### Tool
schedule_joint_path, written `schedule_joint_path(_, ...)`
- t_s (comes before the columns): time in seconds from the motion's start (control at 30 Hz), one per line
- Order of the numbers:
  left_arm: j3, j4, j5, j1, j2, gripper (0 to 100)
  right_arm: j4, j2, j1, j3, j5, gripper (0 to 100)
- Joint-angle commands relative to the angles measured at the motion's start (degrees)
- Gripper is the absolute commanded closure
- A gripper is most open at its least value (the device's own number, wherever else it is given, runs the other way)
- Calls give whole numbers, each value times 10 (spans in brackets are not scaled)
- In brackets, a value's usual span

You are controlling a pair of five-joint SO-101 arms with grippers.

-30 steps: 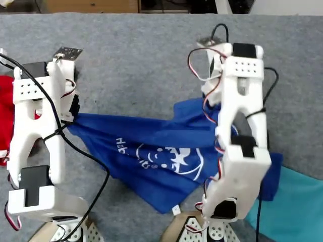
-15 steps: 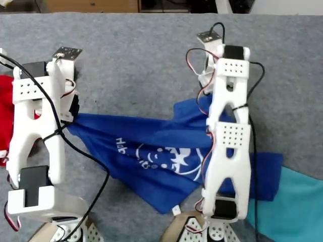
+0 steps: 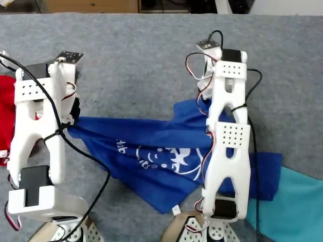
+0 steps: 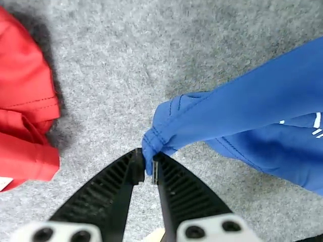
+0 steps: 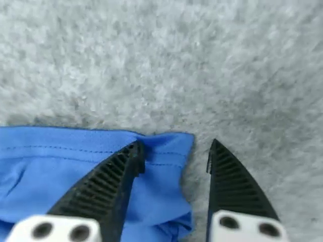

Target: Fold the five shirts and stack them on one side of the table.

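A blue shirt (image 3: 151, 154) with a white print lies crumpled across the middle of the grey table. My left gripper (image 4: 148, 169) is shut on a bunched corner of the blue shirt (image 4: 227, 116), at its left end (image 3: 75, 128) in the high view. My right gripper (image 5: 174, 159) stands open over the far right corner of the blue shirt (image 5: 75, 171), one finger on the cloth and the other over bare table. In the high view the right arm (image 3: 228, 131) lies above the shirt's right part.
A red shirt (image 3: 6, 108) lies at the left table edge, close beside the left arm; it is also in the left wrist view (image 4: 22, 116). A teal shirt (image 3: 298, 212) lies at the front right corner. The far half of the grey table (image 3: 136, 50) is bare.
The right arm has stretched out toward the far side, bringing its gripper to the shirt's far right corner. The left gripper stayed nearly still, shut on the shirt's left end.
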Motion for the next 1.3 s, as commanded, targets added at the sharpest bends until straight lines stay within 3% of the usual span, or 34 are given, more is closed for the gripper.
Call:
schedule_joint_path(0.0,-6,5,-4,6,-23,982,11,-2,4,11,-14,790)
schedule_joint_path(0.13,-4,5,-4,7,-23,982,11,-3,3,10,-15,802)
schedule_joint_path(0.3,-4,5,-4,16,-23,982,11,-6,3,10,-15,918)
schedule_joint_path(0.53,-4,5,-4,44,-23,982,12,-7,4,-5,-15,917)
schedule_joint_path(0.87,-5,1,-3,44,-23,982,-12,-2,6,-133,-38,919)
schedule_joint_path(1.03,-4,4,-3,40,-23,982,-25,-1,6,-133,-38,984)
schedule_joint_path(1.27,-4,5,25,39,-23,982,-9,-1,17,-133,-54,955)
